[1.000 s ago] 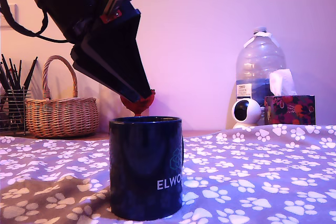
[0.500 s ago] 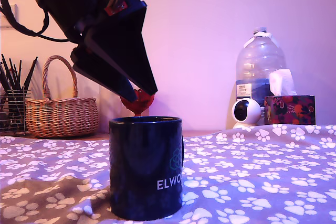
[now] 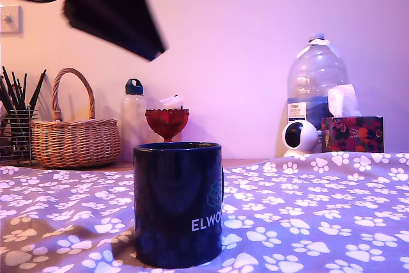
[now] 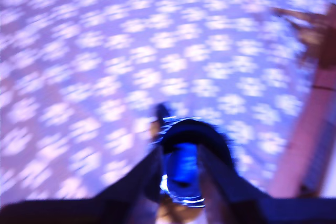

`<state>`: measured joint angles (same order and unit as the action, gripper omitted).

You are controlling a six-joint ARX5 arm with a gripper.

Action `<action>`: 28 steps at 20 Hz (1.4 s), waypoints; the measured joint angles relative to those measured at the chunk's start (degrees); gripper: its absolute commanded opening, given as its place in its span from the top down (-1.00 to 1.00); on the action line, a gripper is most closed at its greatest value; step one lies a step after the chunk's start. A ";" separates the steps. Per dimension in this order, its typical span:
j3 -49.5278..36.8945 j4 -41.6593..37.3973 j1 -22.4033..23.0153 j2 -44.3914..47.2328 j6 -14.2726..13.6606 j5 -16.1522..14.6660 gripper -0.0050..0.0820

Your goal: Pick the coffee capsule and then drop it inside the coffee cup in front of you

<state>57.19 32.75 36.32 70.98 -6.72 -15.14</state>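
Note:
The coffee cup (image 3: pixel 177 202), a glossy dark mug lettered "ELWO", stands upright on the paw-print cloth (image 3: pixel 307 215) near the front. My gripper (image 3: pixel 150 52) is a blurred dark shape high above it, toward the exterior view's left. In the wrist view the gripper (image 4: pixel 181 153) looks down at a slant on the coffee cup (image 4: pixel 218 140), its fingers (image 4: pixel 152 171) slightly apart. Through the gap a blue shape, apparently the coffee capsule (image 4: pixel 181 169), shows inside the cup's rim. The picture is blurred, so I cannot see any contact with the fingers.
Along the back stand a wire pen holder (image 3: pixel 14 126), a wicker basket (image 3: pixel 75 139), a small bottle (image 3: pixel 133 113), a red goblet dish (image 3: pixel 167 121), a large water bottle (image 3: pixel 316 87), a white camera (image 3: pixel 300 135) and a tissue box (image 3: pixel 353 132).
My gripper has risen sharply from just over the cup's rim and drawn up toward the exterior view's left. The red dish and small bottle behind it now show.

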 measured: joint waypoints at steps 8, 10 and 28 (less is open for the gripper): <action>-6.45 -1.46 -6.10 -0.98 2.08 0.02 0.93; -6.45 -2.01 -6.43 -1.18 2.08 0.02 0.93; -26.73 -19.98 -8.35 -11.56 4.20 -4.74 0.93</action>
<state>30.46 12.78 27.97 59.42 -2.52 -19.88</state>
